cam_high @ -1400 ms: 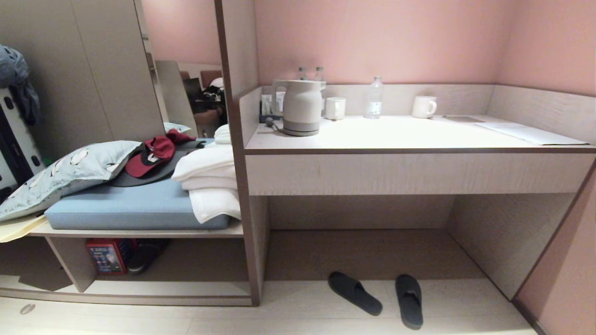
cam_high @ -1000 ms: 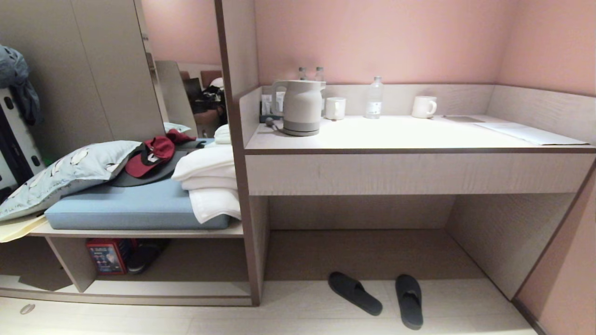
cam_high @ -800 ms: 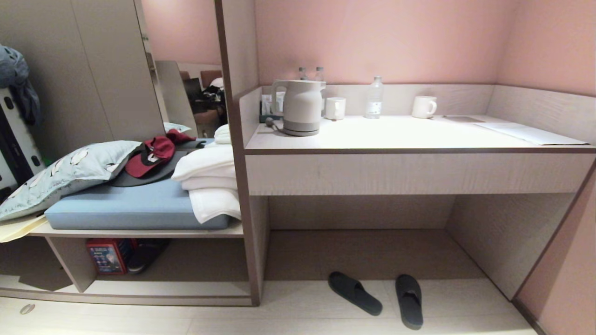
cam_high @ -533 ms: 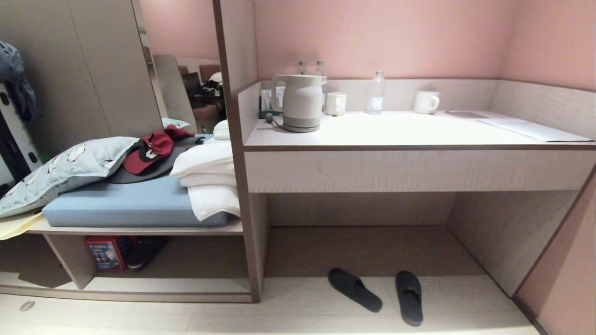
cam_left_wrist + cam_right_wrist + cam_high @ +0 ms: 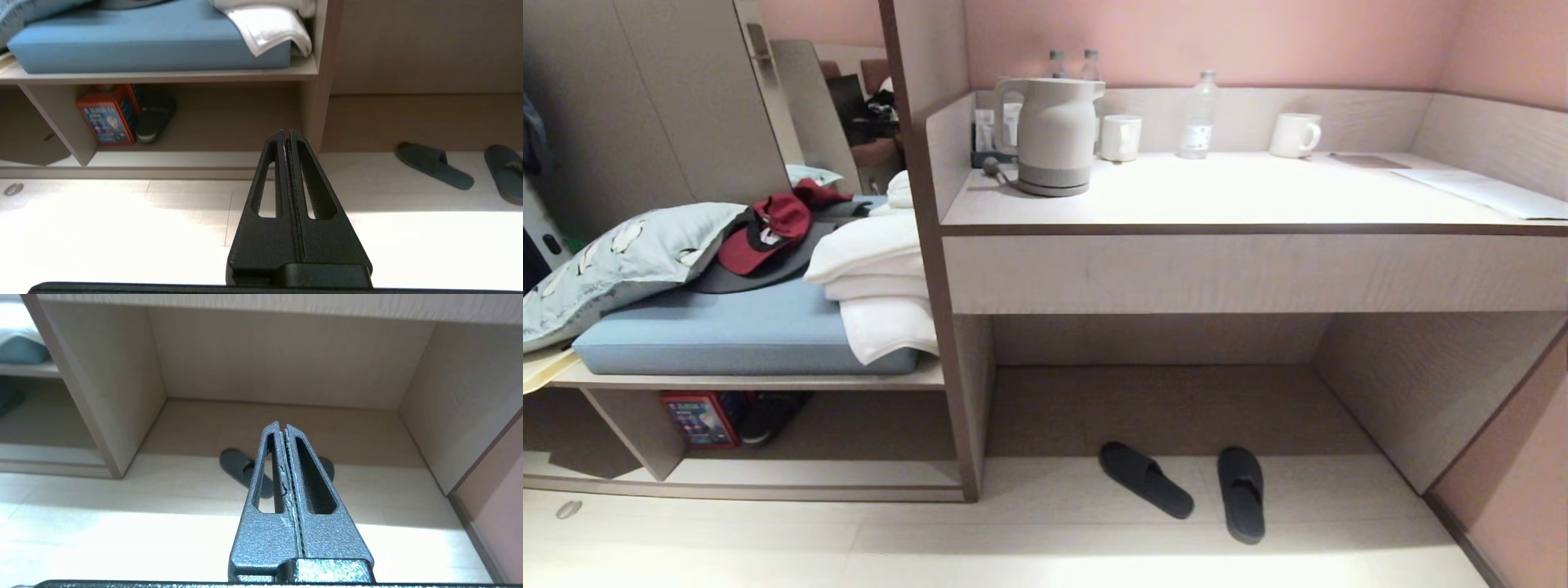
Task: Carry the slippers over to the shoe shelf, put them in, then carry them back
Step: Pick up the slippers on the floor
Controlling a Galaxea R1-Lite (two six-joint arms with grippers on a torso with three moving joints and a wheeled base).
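left gripper (image 5: 286, 136) is hanging above the pale floor (image 5: 122, 228) with its two black fingers pressed flat together, holding nothing, pointing toward the foot of the upright divider panel (image 5: 316, 110). right gripper (image 5: 282, 430) is likewise closed up tight and empty, aiming into the desk knee recess (image 5: 282, 363), its fingers partly covering the view of the pair beyond. neither arm is showing in the head view. the slippers (image 5: 1180, 486) are lying on the floor at the mouth of the recess, soles down, toes pointing inward away from the robot, the robot's-left one angled, the right one straighter, near each other but not touching. the shoe shelf (image 5: 849, 457) is sitting low on the robot's left, under the blue cushion (image 5: 735, 335) and folded white towels (image 5: 878, 286); a red box (image 5: 698, 418) and another dark shoe (image 5: 768, 415) are already occupying its far end near an inner support, leaving the stretch beside the divider bare. judging by look, the slippers are being read as light, soft and floppy, thin-soled, likely to sag or fold if pinched at one end. best hold seems the upper band over the toe, or a pinch across the sole edge near mid-length, one slipper per gripper. both grippers would need opening first. nothing picked up yet; task looks to be at its very start.
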